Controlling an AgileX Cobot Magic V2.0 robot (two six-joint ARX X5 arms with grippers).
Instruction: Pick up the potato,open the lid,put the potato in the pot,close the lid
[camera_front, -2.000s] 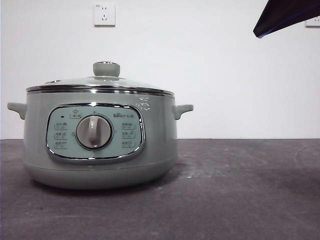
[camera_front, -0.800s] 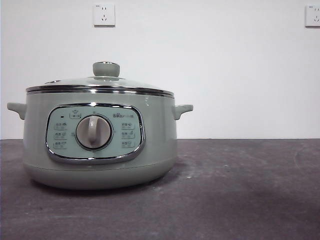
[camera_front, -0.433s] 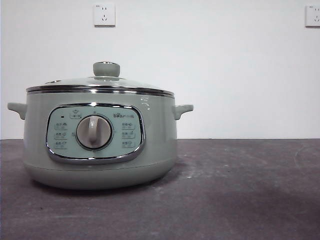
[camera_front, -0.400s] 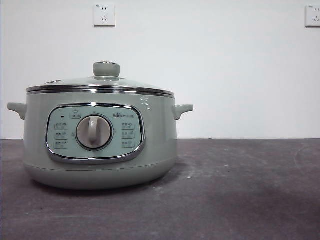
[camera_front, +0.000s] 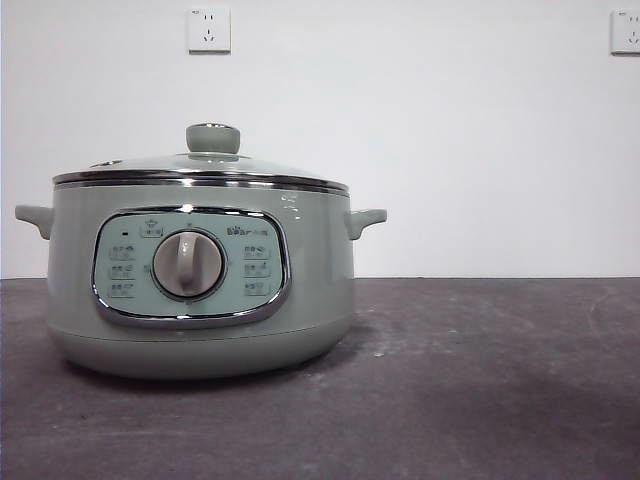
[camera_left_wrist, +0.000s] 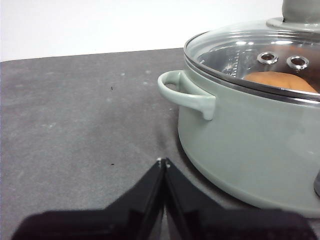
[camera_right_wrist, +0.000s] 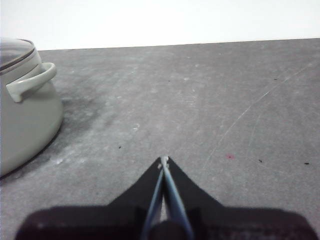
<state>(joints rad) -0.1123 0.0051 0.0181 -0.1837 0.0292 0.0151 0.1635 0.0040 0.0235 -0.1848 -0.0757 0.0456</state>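
Observation:
The sage-green pot (camera_front: 200, 290) stands on the dark table with the glass lid (camera_front: 200, 168) resting on it, knob (camera_front: 212, 138) up. In the left wrist view the orange-brown potato (camera_left_wrist: 280, 81) lies inside the pot (camera_left_wrist: 245, 140), seen through the lid (camera_left_wrist: 250, 50). My left gripper (camera_left_wrist: 162, 162) is shut and empty, low over the table beside the pot's handle (camera_left_wrist: 187, 95). My right gripper (camera_right_wrist: 164, 161) is shut and empty over bare table, well away from the pot (camera_right_wrist: 25, 115). Neither arm shows in the front view.
The grey tabletop (camera_front: 480, 380) stretches beside the pot. Two wall sockets, one (camera_front: 208, 30) above the pot and one (camera_front: 625, 30) at the far right, sit on the white wall behind.
The dark arm tip at the top right corner of the front view has left the picture. The pot and lid have not moved.

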